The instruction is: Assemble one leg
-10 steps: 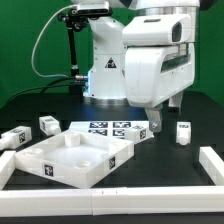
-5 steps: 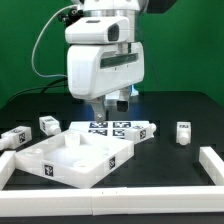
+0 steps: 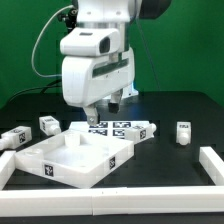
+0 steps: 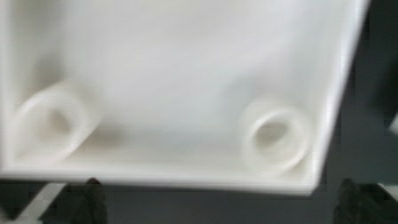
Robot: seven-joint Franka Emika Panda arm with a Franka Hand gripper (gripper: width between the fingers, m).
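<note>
Exterior view: the leg [image 3: 183, 132] lies on its side on the table, well apart from the tray [image 3: 90, 171], off its corner toward the exterior view's right. It looks like light, stiff, smooth plastic (probably a bit slippery), best pinched across two flat opposite faces. The gripper [image 3: 104, 112] hangs above the tray's far rim.

Wrist view: the tray's round sockets [image 4: 276, 138] lie below. The fingertips [image 4: 86, 195] are spread wide and hold nothing, and no leg shows.

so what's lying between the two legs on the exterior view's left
Nothing. In the exterior view, only bare black table separates the outer leg from the inner leg.
</note>
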